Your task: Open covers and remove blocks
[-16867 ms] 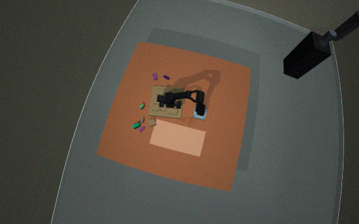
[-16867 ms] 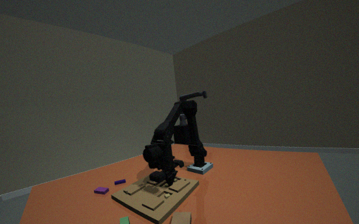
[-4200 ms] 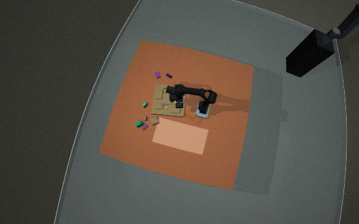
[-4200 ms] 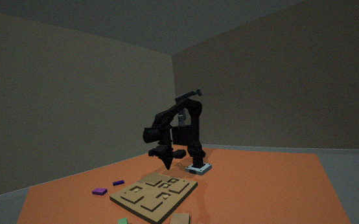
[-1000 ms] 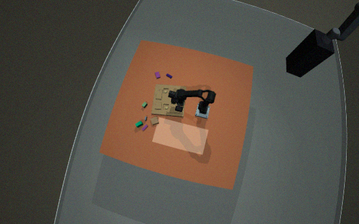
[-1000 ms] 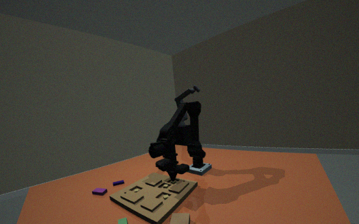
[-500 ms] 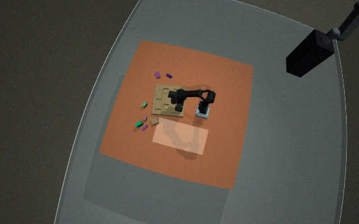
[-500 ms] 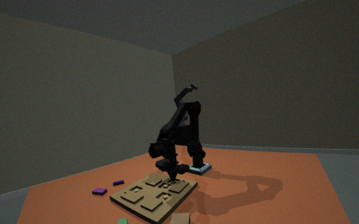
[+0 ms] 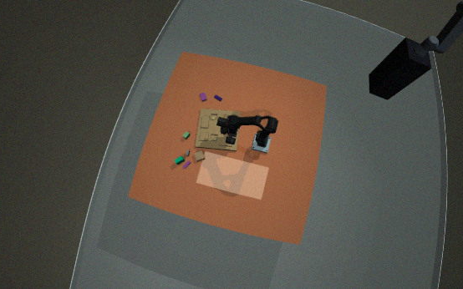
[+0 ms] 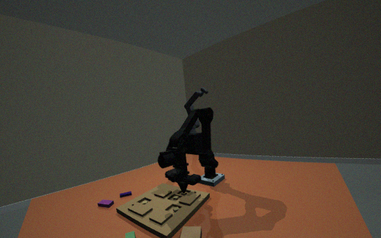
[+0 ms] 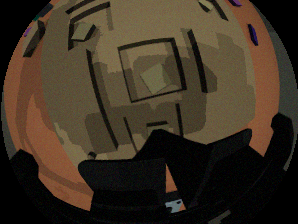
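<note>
The shut pincer [image 9: 231, 134] [image 10: 184, 191] [image 11: 157, 133] points steeply downward.

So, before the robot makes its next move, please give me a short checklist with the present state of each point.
1. Gripper holds nothing: ok, its fingers are closed with no block between them.
2. Hand is away from the puzzle board: not ok, the fingertips are low over it.
3. Purple block rests clear of the board: ok.
4. Light green block rests clear of the board: ok.
5. Every cover is fully open: cannot tell, the arm hides part of the board.
</note>
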Robot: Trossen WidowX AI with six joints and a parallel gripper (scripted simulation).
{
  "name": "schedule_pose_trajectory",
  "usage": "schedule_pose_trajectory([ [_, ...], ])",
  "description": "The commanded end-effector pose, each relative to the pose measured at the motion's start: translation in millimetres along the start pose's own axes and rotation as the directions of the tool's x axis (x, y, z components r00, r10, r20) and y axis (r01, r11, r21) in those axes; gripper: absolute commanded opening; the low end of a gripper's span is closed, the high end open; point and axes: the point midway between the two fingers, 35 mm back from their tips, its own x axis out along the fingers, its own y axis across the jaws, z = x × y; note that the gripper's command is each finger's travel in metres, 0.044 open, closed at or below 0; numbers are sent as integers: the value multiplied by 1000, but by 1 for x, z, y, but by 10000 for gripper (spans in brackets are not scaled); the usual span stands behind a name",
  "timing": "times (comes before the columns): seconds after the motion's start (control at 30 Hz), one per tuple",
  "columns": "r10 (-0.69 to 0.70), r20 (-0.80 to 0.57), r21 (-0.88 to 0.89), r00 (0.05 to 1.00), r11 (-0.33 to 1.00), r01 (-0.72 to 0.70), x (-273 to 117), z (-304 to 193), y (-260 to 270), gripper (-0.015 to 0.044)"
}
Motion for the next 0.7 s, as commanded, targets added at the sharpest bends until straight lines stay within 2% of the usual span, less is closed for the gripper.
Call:
schedule_pose_trajectory([
  [0.0, 5, 3, 4, 1000, 1000, -5, 1, 1, 1, 0],
  [0.67, 5, 3, -7, 1000, 1000, -5, -13, -3, -1, 0],
])
